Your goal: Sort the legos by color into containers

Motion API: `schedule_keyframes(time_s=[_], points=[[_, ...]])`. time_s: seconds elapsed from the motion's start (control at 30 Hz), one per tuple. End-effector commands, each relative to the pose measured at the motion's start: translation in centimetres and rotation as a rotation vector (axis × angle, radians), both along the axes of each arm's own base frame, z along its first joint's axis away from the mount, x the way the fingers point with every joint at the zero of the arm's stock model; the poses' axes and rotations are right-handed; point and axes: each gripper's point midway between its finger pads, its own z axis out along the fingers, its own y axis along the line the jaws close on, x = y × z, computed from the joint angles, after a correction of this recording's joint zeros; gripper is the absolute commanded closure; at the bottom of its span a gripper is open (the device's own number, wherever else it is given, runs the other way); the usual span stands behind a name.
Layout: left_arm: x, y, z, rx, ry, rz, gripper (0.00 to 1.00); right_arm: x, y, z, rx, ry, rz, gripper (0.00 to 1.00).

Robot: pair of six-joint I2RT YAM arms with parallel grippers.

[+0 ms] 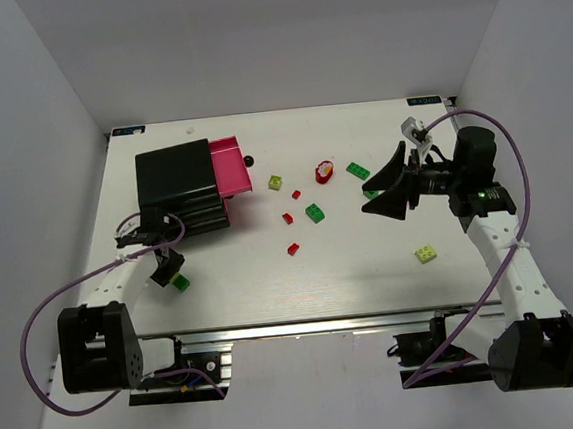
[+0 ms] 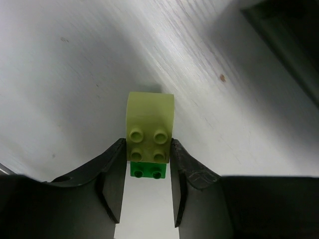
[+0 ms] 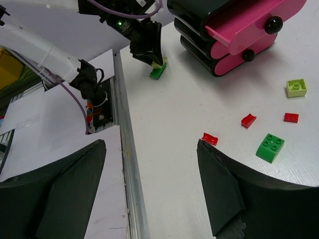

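My left gripper [image 2: 148,152] is shut on a lime yellow-green lego [image 2: 149,124], both fingers touching its sides. That lego sits stacked on a dark green lego [image 2: 148,170]. From above, this gripper [image 1: 169,273] is at the table's near left, just in front of the black container [image 1: 177,189] and the pink container [image 1: 230,165]. My right gripper [image 1: 385,188] hangs open over the right of the table with nothing between its fingers [image 3: 219,189]. Loose legos lie mid-table: red ones [image 1: 292,248], a green one [image 1: 314,212] and a lime one [image 1: 276,182].
More legos: green [image 1: 358,170], lime [image 1: 425,253], and a red piece [image 1: 324,171] near the middle back. The right wrist view shows the table's metal front rail [image 3: 127,164], the pink container's dark knobs [image 3: 272,25] and the left gripper [image 3: 149,52].
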Motion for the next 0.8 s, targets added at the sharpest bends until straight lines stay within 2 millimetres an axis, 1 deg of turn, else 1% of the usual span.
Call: schedule_keyframes(time_s=[0.0, 0.03, 0.07, 0.1, 0.13, 0.2, 0.23, 0.27, 0.3, 0.33, 0.37, 0.4, 0.47, 0.5, 0.53, 0.57, 0.63, 0.67, 0.7, 0.73, 0.77], points=[[0.6, -1.9, 1.9, -0.076, -0.067, -0.077, 0.87, -0.9, 0.0, 0.6, 0.008, -0.068, 0.036, 0.21], [0.5, -3.2, 2.3, -0.139, -0.076, -0.110, 0.90, -1.2, 0.0, 0.5, 0.009, -0.064, 0.046, 0.20], [0.4, -3.9, 2.8, -0.173, -0.089, -0.144, 0.97, -1.5, 0.1, 0.4, 0.008, -0.092, 0.067, 0.19], [0.4, -4.8, 3.6, -0.216, -0.125, -0.176, 1.00, -1.8, 0.3, 0.3, 0.006, -0.100, 0.079, 0.13], [0.1, -6.9, 4.2, -0.309, -0.147, -0.247, 1.00, -2.3, 0.3, 0.1, 0.007, -0.105, 0.100, 0.11], [-0.4, -8.6, 5.2, -0.381, -0.193, -0.339, 1.00, -2.8, 0.8, 0.0, 0.003, -0.110, 0.127, 0.11], [-0.9, -10.2, 6.5, -0.462, -0.233, -0.408, 1.00, -3.4, 1.1, -0.3, 0.001, -0.103, 0.146, 0.11], [-1.2, -11.1, 7.0, -0.499, -0.256, -0.473, 1.00, -3.6, 1.3, -0.4, 0.002, -0.094, 0.158, 0.11], [-1.6, -12.4, 7.6, -0.552, -0.277, -0.532, 1.00, -4.3, 2.0, -0.6, 0.004, -0.080, 0.196, 0.11], [-2.0, -13.4, 8.4, -0.599, -0.312, -0.583, 1.00, -4.4, 2.2, -0.9, 0.002, -0.062, 0.204, 0.11], [-2.9, -15.2, 9.6, -0.692, -0.338, -0.677, 1.00, -4.6, 2.5, -1.1, 0.000, -0.047, 0.217, 0.11], [-3.2, -15.6, 10.0, -0.713, -0.350, -0.701, 1.00, -5.3, 3.4, -1.6, -0.008, -0.023, 0.252, 0.14], [-4.1, -16.8, 12.0, -0.743, -0.416, -0.794, 1.00, -4.8, 4.1, -2.4, -0.042, 0.009, 0.230, 0.17], [-4.2, -17.1, 12.8, -0.754, -0.447, -0.823, 1.00, -5.2, 4.8, -2.9, -0.056, 0.023, 0.244, 0.21], [-4.5, -17.7, 13.8, -0.777, -0.477, -0.871, 1.00, -5.2, 5.6, -3.6, -0.084, 0.038, 0.236, 0.24], [-5.0, -18.4, 15.2, -0.812, -0.524, -0.925, 1.00, -5.5, 6.5, -3.7, -0.092, 0.053, 0.246, 0.29], [-5.0, -18.7, 16.9, -0.814, -0.584, -0.954, 1.00, -5.1, 8.0, -5.4, -0.150, 0.090, 0.205, 0.33], [-5.1, -19.0, 18.0, -0.815, -0.621, -0.971, 1.00, -5.7, 8.9, -5.8, -0.168, 0.100, 0.218, 0.36], [-4.7, -18.7, 18.4, -0.791, -0.639, -0.954, 1.00, -5.4, 9.6, -6.4, -0.185, 0.152, 0.194, 0.37], [-4.4, -18.7, 19.3, -0.785, -0.667, -0.954, 1.00, -4.6, 10.1, -7.0, -0.211, 0.167, 0.143, 0.37], [-4.0, -18.7, 20.0, -0.788, -0.689, -0.933, 1.00, -5.7, 11.4, -7.2, -0.223, 0.171, 0.165, 0.34]])
